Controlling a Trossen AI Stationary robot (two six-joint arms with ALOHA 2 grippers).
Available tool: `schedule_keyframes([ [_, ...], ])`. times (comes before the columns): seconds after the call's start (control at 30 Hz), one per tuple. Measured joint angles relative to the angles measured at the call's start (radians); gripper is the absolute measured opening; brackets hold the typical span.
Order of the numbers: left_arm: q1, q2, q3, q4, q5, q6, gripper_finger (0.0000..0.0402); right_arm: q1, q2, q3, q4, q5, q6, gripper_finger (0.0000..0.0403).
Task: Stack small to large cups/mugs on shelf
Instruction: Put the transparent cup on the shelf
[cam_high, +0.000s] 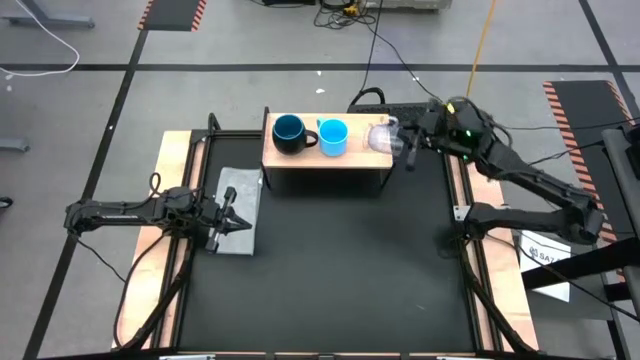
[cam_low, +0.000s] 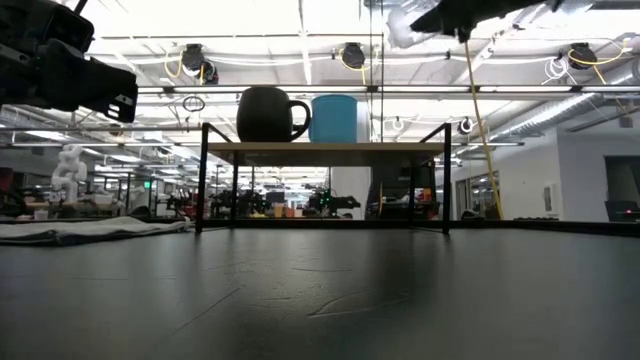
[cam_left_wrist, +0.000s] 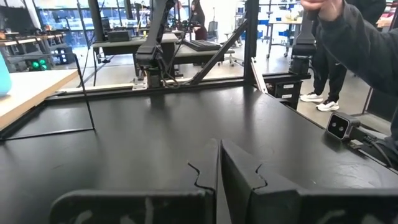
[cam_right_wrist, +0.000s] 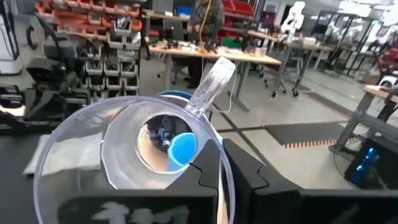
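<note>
The dark navy mug (cam_high: 289, 133) and the light-blue cup (cam_high: 333, 137) stand upright side by side on the wooden shelf (cam_high: 325, 170); both also show in the low view, the mug (cam_low: 268, 113) and the cup (cam_low: 335, 118). My right gripper (cam_high: 405, 148) is shut on the small clear plastic cup (cam_high: 382, 137), held in the air over the shelf's right end and above the height of the two cups (cam_low: 400, 30). My left gripper (cam_high: 236, 207) is shut and empty, raised over the grey cloth (cam_high: 238, 235) at the table's left. My right gripper holds the clear cup by its rim wall (cam_right_wrist: 225, 163), one finger inside the cup and one outside, as far as the wrist view shows. The cup is lifted clear and lies on its side, its mouth toward the wrist and its bottom (cam_right_wrist: 163, 144) toward the light-blue cup.
The shelf's right end (cam_high: 378, 165) beside the light-blue cup is bare. The grey cloth lies flat on the black table at the left. The table's black middle and near part (cam_high: 330, 270) is open. A person's dark sleeve (cam_left_wrist: 357, 37) shows beyond the table.
</note>
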Motion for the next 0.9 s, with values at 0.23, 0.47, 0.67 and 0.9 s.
schedule_keyframes([
  [0.23,0.0,0.0,0.0,0.0,-0.001,-0.007,0.0021,-0.141,0.156,0.152,-0.117,-0.083,-0.017,0.0],
  [0.47,0.0,0.0,0.0,-0.008,-0.001,-0.008,0.0021,-0.219,0.292,0.363,-0.366,-0.11,-0.064,0.0],
  [0.67,0.0,0.0,0.0,-0.008,-0.001,-0.004,0.0021,-0.225,0.392,0.53,-0.547,-0.117,-0.086,0.0],
  [0.9,0.0,0.0,0.0,-0.009,-0.018,-0.005,0.0021,-0.225,0.529,0.69,-0.775,-0.094,-0.137,0.0],
])
